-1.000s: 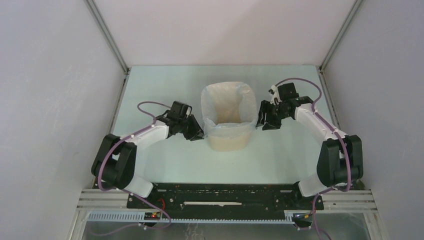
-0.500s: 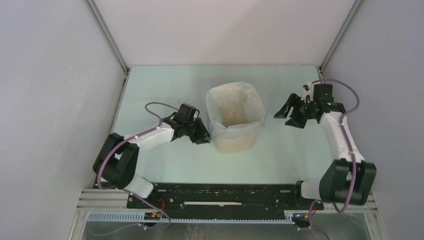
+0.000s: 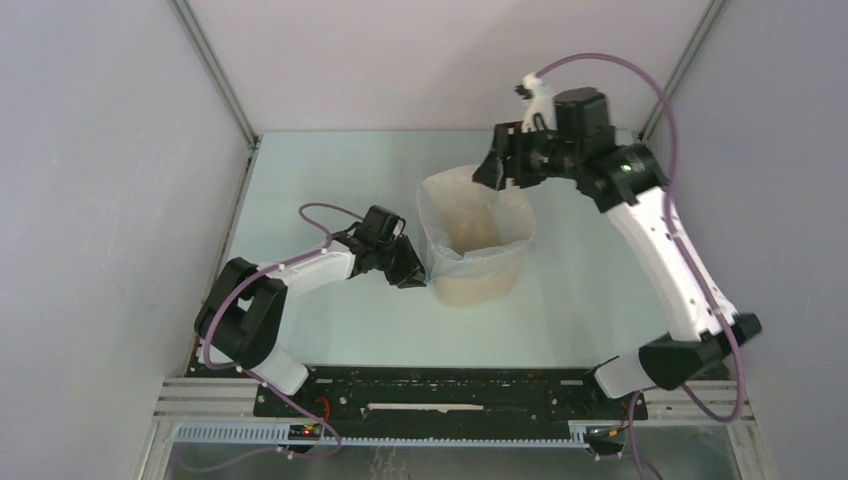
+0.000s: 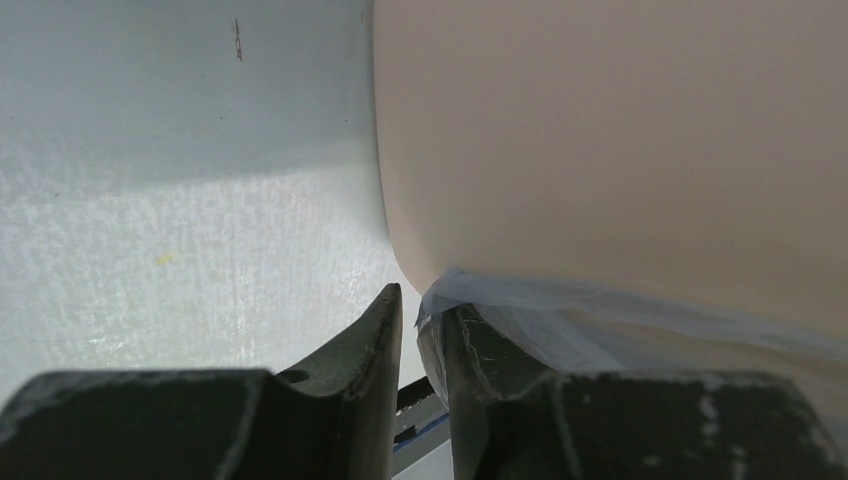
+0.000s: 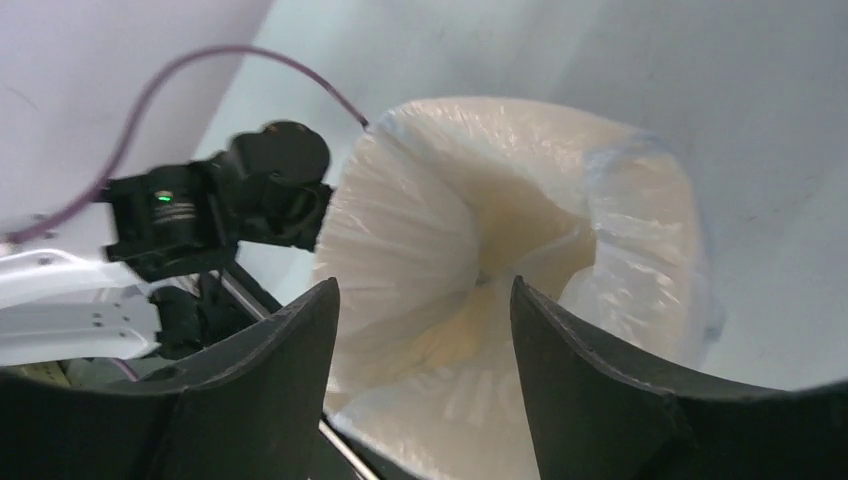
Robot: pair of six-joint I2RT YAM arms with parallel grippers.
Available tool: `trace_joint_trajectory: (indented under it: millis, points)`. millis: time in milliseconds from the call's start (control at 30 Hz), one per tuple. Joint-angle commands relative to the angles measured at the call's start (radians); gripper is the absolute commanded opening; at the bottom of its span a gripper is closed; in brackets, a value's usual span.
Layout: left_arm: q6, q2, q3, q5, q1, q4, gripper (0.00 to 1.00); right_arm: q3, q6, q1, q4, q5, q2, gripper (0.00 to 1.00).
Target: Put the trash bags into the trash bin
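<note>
Top view first: the bag (image 3: 452, 215) is already sitting in the bin (image 3: 478, 290) like a liner, with its top folded out over the rim and the bin roughly mid-counter (image 3: 320, 170). The left gripper (image 3: 408, 272) is pressed up to the bin's left side at the hem. The right gripper (image 3: 497, 168) hangs above the far rim, jaws apart, nothing in them. My worry here is that the bin looks light and nothing anchors it. If the right gripper pokes down off-centre and clips the rim, the whole thing probably tips or skates away.

Left wrist view: the jaws are nearly together, just a thin slit. The bag's folded-over edge lies right at the tip of one finger (image 4: 458, 368), against the bin wall. Honestly can't tell whether the film is actually pinched or just resting there. If it's pinched and the left gripper pulls back, I'd guess it drags the hem off the rim, or takes the bin with it. If it isn't, nothing steadies the bin.

Right wrist view: looking down between wide-open fingers into the bag, which bunches into a crease in the middle and doesn't look seated at the bottom. Pushing in there could stretch or tear the thin film, or yank the far hem inside. Closing on a fold and lifting would pull the liner right out.
</note>
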Motion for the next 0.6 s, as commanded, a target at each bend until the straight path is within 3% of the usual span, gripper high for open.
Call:
trace_joint_trajectory:
  millis: [0,167,367,567]
  points:
    - [0.006,0.005,0.045,0.026,-0.011,0.009,0.27,-0.007,-0.073,0.056,-0.094,0.130,0.139,0.71]
    - [0.022,-0.013,0.048,0.013,-0.011,-0.011,0.27,-0.047,-0.133,0.058,0.010,0.191,0.208,0.71]
    - [0.036,-0.025,0.052,0.005,-0.014,-0.030,0.26,0.039,-0.132,0.053,0.079,0.233,0.343,0.70]
    - [0.045,-0.035,0.037,-0.011,-0.021,-0.034,0.26,0.031,-0.110,0.076,0.071,0.270,0.326,0.70]
